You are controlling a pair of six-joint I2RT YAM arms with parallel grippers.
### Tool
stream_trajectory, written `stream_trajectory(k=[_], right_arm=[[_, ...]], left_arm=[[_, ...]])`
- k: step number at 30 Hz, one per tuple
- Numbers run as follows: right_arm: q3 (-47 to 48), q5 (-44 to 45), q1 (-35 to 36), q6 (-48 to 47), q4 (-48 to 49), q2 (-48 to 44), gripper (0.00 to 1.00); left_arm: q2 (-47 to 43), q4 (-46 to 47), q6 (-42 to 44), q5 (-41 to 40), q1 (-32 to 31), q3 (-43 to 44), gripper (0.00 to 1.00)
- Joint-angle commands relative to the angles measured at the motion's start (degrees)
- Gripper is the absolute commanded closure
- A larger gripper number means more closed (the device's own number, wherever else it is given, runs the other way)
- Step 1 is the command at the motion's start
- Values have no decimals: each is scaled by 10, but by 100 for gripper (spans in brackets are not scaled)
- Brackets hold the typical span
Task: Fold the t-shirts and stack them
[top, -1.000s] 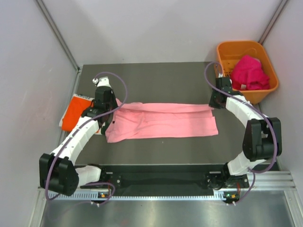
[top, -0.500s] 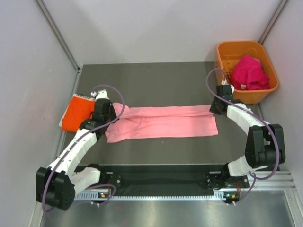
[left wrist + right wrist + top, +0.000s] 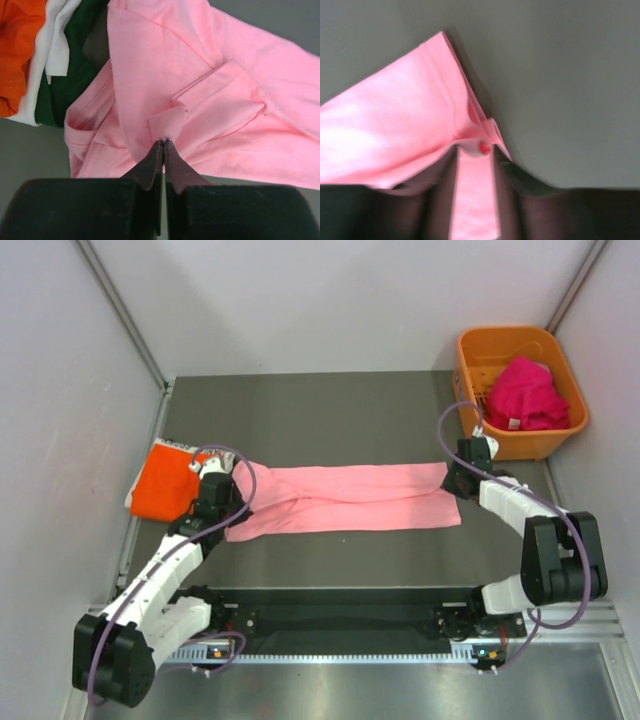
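Left gripper [image 3: 163, 144] is pinched tight on a small fold of the pink shirt [image 3: 350, 498] at its left end, the two dark fingers pressed together with the cloth caught at their tips. Right gripper [image 3: 475, 150] is partly open over the middle of the right edge of the same shirt, a strip of pink cloth running between its fingers. The shirt lies stretched between them as a long band across the middle of the dark table [image 3: 330, 410], folded lengthwise, its left end bunched and creased near the left gripper. Just left of that end lies an orange shirt [image 3: 160, 480]. The left wrist view shows a white shirt [image 3: 50, 45] and a dark green shirt [image 3: 75, 65] between the orange and the pink. At the far right corner stands an orange basket [image 3: 545, 443] with a magenta shirt [image 3: 525, 392] heaped inside.
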Motion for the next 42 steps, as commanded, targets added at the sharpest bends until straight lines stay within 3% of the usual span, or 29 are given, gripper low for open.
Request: stream_trajectory(k=[1, 2, 6, 8, 11, 16, 19, 23, 32, 42], right_arm=[[-30, 32, -6, 31, 50, -58, 60], [-41, 34, -5, 34, 58, -82, 59], [-58, 51, -6, 38, 70, -123, 58], [-53, 59, -4, 33, 67, -136, 55], [-33, 60, 8, 8, 61, -134, 42], [35, 30, 58, -34, 40, -95, 39], [78, 5, 86, -52, 22, -54, 44], [112, -25, 123, -64, 19, -4, 50], [169, -151, 191, -54, 58, 86, 51], [319, -228, 235, -91, 18, 229, 52]], left_arm=[[-42, 7, -50, -11, -3, -24, 92], [-56, 10, -56, -10, -3, -31, 76], [-136, 3, -70, -38, -2, -56, 51], [-169, -3, -70, -53, -2, -56, 47], [-173, -21, -70, -69, -1, -42, 46], [-159, -30, -104, -88, -1, -26, 15], [-161, -25, -126, -88, -1, -27, 13], [-173, -34, -164, -119, 0, -27, 2], [-145, -45, -164, -145, 5, -5, 2], [-126, -35, -130, -132, 5, 10, 3]])
